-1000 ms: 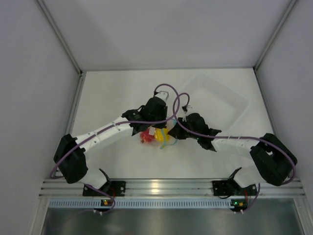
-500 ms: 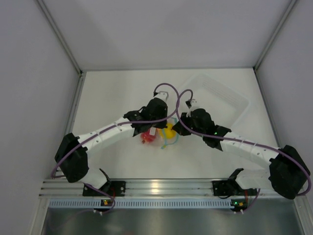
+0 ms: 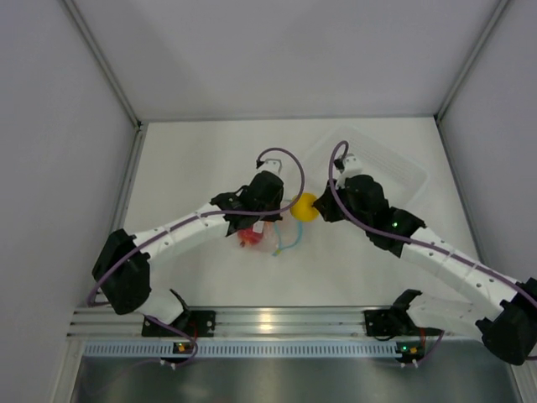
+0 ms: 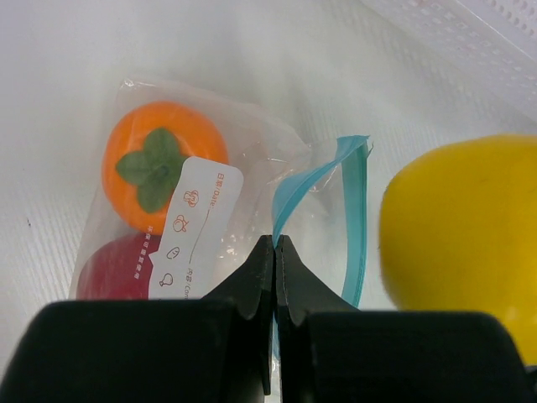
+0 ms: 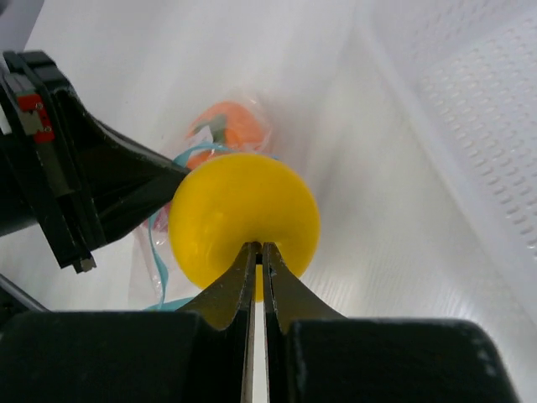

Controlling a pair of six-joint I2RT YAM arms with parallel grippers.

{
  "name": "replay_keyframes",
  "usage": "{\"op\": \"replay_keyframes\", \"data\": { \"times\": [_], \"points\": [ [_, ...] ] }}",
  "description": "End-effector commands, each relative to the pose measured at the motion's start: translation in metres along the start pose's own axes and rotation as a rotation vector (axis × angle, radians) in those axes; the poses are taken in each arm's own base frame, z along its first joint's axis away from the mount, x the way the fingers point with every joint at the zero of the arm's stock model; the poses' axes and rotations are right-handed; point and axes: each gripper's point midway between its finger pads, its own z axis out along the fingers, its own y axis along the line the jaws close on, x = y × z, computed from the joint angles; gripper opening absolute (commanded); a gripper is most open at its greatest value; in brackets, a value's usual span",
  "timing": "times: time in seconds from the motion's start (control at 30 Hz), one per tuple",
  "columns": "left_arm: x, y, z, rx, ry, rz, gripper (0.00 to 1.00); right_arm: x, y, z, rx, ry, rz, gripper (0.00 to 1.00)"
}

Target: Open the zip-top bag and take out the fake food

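The zip-top bag (image 4: 243, 159) lies open on the table, its light blue zip strip (image 4: 357, 218) spread apart; it also shows in the top view (image 3: 273, 237). The orange fruit with a green top (image 4: 159, 159) and the red fruit (image 4: 113, 269) are inside it. My left gripper (image 4: 275, 243) is shut on the bag's blue zip edge. My right gripper (image 5: 258, 248) is shut on the yellow fruit (image 5: 243, 218), pinching its near end, and holds it outside the bag, between the bag and the tray (image 3: 304, 206).
A rigid clear rectangular tray (image 3: 394, 168) stands at the back right, just beyond my right gripper; its wall shows in the right wrist view (image 5: 453, 143). White walls enclose the table on three sides.
My right gripper has drawn the yellow fruit out of the bag, up and to the right toward the tray. The right arm has swung its elbow out to the front right. My left gripper still holds the bag's edge.
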Motion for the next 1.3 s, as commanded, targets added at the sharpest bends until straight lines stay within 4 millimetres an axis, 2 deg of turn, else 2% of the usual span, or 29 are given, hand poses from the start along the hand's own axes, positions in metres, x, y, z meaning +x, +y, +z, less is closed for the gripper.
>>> {"op": "replay_keyframes", "data": {
  "times": [0.0,0.07,0.1,0.13,0.2,0.23,0.3,0.33,0.37,0.4,0.43,0.47,0.5,0.53,0.57,0.6,0.63,0.7,0.73,0.77,0.8,0.83,0.87,0.9,0.93,1.1,1.17,1.2,1.27],
  "points": [
    [-0.019,0.000,-0.013,0.012,-0.079,-0.047,0.00,-0.034,-0.019,-0.013,0.078,-0.059,-0.047,0.00],
    [-0.020,0.000,-0.016,0.016,-0.086,-0.055,0.00,-0.050,-0.028,-0.013,0.107,-0.079,-0.048,0.00],
    [-0.020,0.001,-0.017,0.013,-0.089,-0.058,0.00,-0.048,-0.035,-0.008,0.132,-0.049,-0.065,0.00],
    [-0.021,0.001,-0.019,0.016,-0.094,-0.058,0.00,-0.064,-0.041,-0.008,0.157,-0.072,-0.058,0.00],
    [-0.021,0.002,-0.021,0.016,-0.096,-0.063,0.00,-0.067,-0.056,0.004,0.210,-0.035,-0.080,0.00],
    [-0.021,0.002,-0.022,0.019,-0.097,-0.067,0.00,-0.083,-0.068,0.004,0.259,-0.063,-0.073,0.00],
    [-0.020,0.002,-0.024,0.024,-0.096,-0.068,0.00,-0.083,-0.087,0.020,0.313,-0.020,-0.072,0.00],
    [-0.020,0.002,-0.025,0.028,-0.097,-0.070,0.00,-0.101,-0.098,0.021,0.353,-0.042,-0.059,0.00],
    [-0.019,0.002,-0.025,0.030,-0.094,-0.070,0.00,-0.105,-0.107,0.026,0.382,-0.035,-0.057,0.00],
    [-0.019,0.002,-0.026,0.033,-0.094,-0.069,0.00,-0.100,-0.119,0.041,0.418,0.003,-0.062,0.00],
    [-0.019,0.000,-0.027,0.040,-0.093,-0.068,0.00,-0.118,-0.130,0.040,0.463,-0.022,-0.056,0.00],
    [-0.019,-0.001,-0.028,0.049,-0.093,-0.070,0.00,-0.123,-0.138,0.046,0.492,-0.016,-0.061,0.00],
    [-0.019,-0.001,-0.029,0.053,-0.093,-0.071,0.00,-0.118,-0.151,0.060,0.533,0.024,-0.079,0.00],
    [-0.020,-0.002,-0.032,0.058,-0.098,-0.072,0.00,-0.138,-0.153,0.063,0.546,-0.003,-0.079,0.00],
    [-0.021,-0.002,-0.033,0.063,-0.100,-0.073,0.00,-0.137,-0.160,0.066,0.573,0.031,-0.088,0.00],
    [-0.020,-0.002,-0.034,0.066,-0.099,-0.070,0.00,-0.129,-0.170,0.080,0.600,0.078,-0.108,0.00],
    [-0.022,-0.002,-0.037,0.071,-0.107,-0.071,0.00,-0.147,-0.175,0.080,0.634,0.050,-0.115,0.00],
    [-0.023,0.000,-0.040,0.069,-0.115,-0.062,0.00,-0.137,-0.189,0.095,0.665,0.119,-0.129,0.00],
    [-0.025,-0.001,-0.043,0.075,-0.124,-0.062,0.00,-0.148,-0.193,0.096,0.676,0.108,-0.129,0.00],
    [-0.025,0.001,-0.044,0.073,-0.126,-0.060,0.00,-0.148,-0.198,0.100,0.690,0.116,-0.133,0.00],
    [-0.026,0.000,-0.046,0.077,-0.130,-0.060,0.00,-0.135,-0.208,0.108,0.707,0.173,-0.144,0.00],
    [-0.029,0.000,-0.049,0.083,-0.139,-0.061,0.00,-0.141,-0.210,0.110,0.709,0.170,-0.145,0.00],
    [-0.029,-0.001,-0.051,0.088,-0.142,-0.059,0.00,-0.138,-0.215,0.114,0.712,0.191,-0.149,0.01],
    [-0.030,0.000,-0.052,0.088,-0.145,-0.057,0.00,-0.122,-0.221,0.123,0.718,0.252,-0.160,0.01],
    [-0.031,-0.002,-0.054,0.095,-0.149,-0.057,0.00,-0.124,-0.223,0.125,0.719,0.258,-0.159,0.01],
    [-0.033,-0.001,-0.056,0.095,-0.155,-0.055,0.00,-0.105,-0.233,0.136,0.710,0.309,-0.148,0.05],
    [-0.033,-0.002,-0.056,0.099,-0.154,-0.059,0.00,-0.104,-0.235,0.138,0.701,0.315,-0.145,0.11],
    [-0.033,-0.003,-0.055,0.102,-0.152,-0.060,0.00,-0.100,-0.238,0.140,0.701,0.329,-0.141,0.28],
    [-0.032,-0.005,-0.054,0.109,-0.143,-0.066,0.00,-0.101,-0.242,0.137,0.711,0.336,-0.137,0.31]
  ]
}}
